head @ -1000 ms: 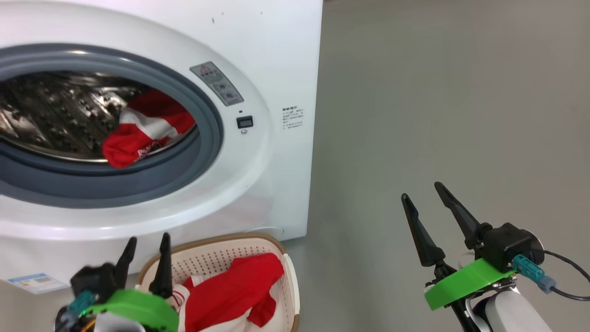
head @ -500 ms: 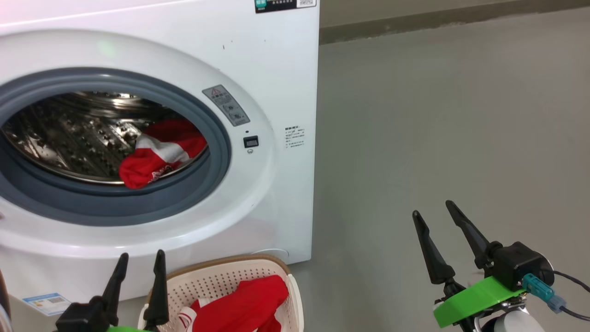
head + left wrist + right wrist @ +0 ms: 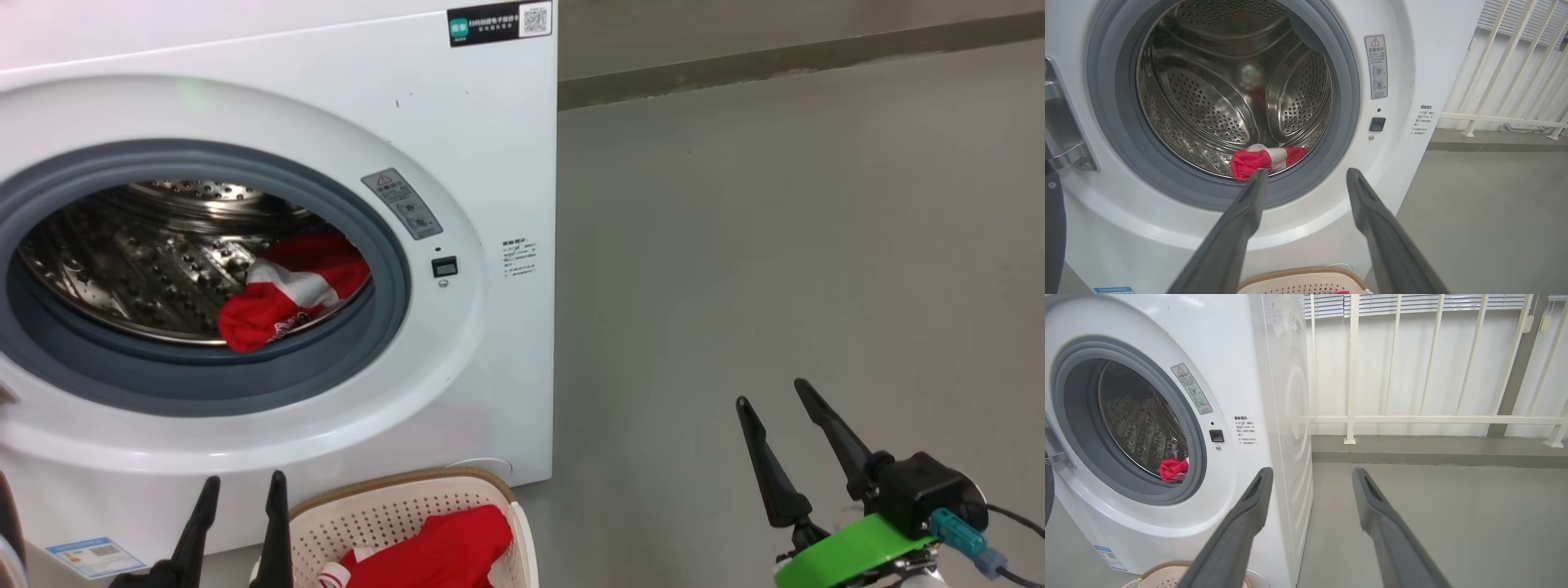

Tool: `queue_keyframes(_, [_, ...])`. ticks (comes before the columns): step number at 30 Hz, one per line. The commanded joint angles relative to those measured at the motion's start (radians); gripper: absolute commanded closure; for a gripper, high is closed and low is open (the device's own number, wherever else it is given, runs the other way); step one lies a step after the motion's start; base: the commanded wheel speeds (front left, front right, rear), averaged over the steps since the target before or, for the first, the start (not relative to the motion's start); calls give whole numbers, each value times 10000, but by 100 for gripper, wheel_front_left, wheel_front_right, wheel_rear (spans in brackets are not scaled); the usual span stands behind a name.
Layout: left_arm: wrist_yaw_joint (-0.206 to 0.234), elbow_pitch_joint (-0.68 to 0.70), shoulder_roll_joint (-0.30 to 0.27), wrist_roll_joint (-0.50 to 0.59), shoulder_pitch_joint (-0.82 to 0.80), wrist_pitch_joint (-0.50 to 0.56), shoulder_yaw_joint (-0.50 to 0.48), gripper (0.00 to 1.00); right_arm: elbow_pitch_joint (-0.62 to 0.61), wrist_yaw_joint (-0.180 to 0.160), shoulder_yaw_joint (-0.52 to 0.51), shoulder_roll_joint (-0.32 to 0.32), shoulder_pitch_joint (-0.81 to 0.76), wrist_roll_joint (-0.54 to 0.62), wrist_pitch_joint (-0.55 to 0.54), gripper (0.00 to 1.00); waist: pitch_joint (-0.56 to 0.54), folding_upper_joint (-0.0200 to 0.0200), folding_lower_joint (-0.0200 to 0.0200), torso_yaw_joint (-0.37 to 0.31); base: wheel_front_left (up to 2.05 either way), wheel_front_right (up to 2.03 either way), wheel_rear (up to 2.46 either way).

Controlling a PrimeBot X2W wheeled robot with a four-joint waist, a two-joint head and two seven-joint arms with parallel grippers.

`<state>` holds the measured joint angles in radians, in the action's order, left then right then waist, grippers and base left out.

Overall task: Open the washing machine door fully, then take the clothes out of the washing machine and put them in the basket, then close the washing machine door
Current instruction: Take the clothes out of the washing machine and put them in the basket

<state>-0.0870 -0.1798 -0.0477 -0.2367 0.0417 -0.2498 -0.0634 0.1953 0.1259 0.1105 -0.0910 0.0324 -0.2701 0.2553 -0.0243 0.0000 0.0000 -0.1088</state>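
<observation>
grey floor (image 3: 775,229) fills the right of the frame; the washing machine (image 3: 490,122) stands upper left, one of the red clothes (image 3: 286,298) in its drum. another red garment (image 3: 441,551) lies in the basket (image 3: 392,506) at bottom centre. left gripper (image 3: 246,480) and right gripper (image 3: 771,393) hold nothing, jaws wide apart.
</observation>
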Motion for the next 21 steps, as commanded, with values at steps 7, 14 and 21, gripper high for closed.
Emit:
queue_keyframes(7, [161, 451, -39, 95, 66, -120, -336, 0, -245, 48, 116, -173, -79, 140, 65, 0, -118, 0, 0, 23, 0, 0, 0])
queue_keyframes(14, [226, 496, -33, 181, 237, -120, -265, 0, -240, 48, 47, -207, -130, 113, 65, 0, -173, 0, 0, 34, 0, 0, 0])
queue_keyframes(21, [207, 499, -31, 134, 279, -120, -333, 0, -222, 48, 41, -209, -158, 100, 65, 0, -194, 0, 0, 46, 0, 0, 0])
